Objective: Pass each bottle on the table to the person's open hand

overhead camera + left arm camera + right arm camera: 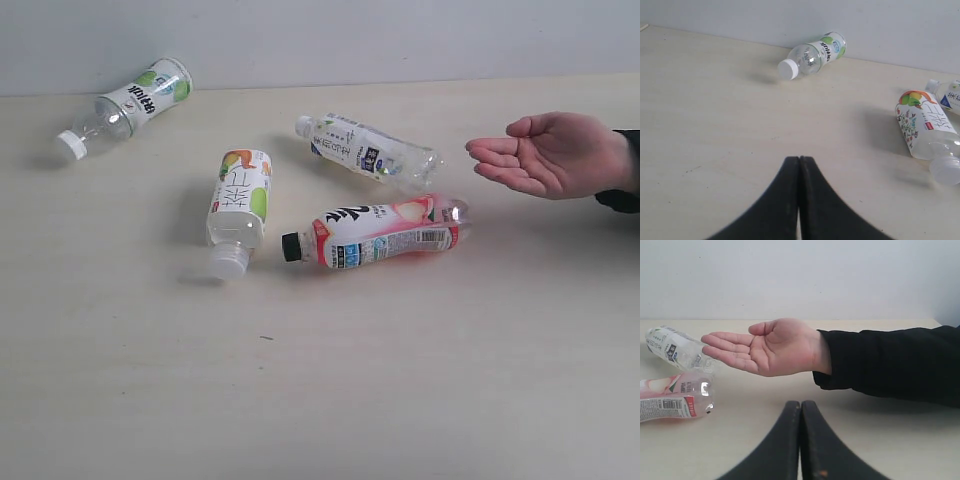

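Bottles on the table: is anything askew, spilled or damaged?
All four lie on their sides at scattered angles, none upright: the far-left green-label bottle, the middle green-label bottle, the white-blue bottle and the pink-red bottle. Caps are on, and no liquid shows on the table. No damage is visible.

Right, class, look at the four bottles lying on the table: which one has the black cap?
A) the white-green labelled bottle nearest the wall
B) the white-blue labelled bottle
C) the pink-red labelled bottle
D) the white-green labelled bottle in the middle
C: in the exterior view the black cap sits on the end of the pink-red labelled bottle.
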Controlling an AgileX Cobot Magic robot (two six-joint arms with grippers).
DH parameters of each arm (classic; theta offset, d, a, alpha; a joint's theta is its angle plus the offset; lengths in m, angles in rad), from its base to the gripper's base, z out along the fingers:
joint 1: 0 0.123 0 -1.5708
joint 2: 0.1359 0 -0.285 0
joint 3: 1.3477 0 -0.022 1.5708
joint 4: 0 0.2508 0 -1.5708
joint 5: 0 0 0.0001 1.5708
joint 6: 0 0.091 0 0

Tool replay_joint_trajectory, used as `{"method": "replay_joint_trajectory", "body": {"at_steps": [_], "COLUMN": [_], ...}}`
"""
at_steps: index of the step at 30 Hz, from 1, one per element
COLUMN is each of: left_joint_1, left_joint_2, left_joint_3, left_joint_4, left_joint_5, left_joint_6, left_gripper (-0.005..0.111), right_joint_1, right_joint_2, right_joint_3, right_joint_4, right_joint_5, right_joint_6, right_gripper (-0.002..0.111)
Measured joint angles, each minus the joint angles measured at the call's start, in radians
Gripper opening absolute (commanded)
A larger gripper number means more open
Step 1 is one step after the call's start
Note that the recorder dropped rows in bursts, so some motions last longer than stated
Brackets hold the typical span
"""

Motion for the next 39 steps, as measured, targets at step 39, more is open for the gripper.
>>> {"method": "replay_joint_trajectory", "body": {"at_steps": [39], "left_joint_1": [0.002], "left_joint_2": [0.278], "left_joint_3": [-0.321], "left_joint_4": [-0.42], "left_joint_5": [-1.04], "left_joint_6": [0.203], "left_gripper": [0.0], "right_joint_1": [0.0], "right_joint_2": [0.0], "right_joint_3": [0.0], "right_joint_4": [0.0], "right_joint_5": [0.002], "right_joint_6": [0.0], "right_gripper": [0.0]}}
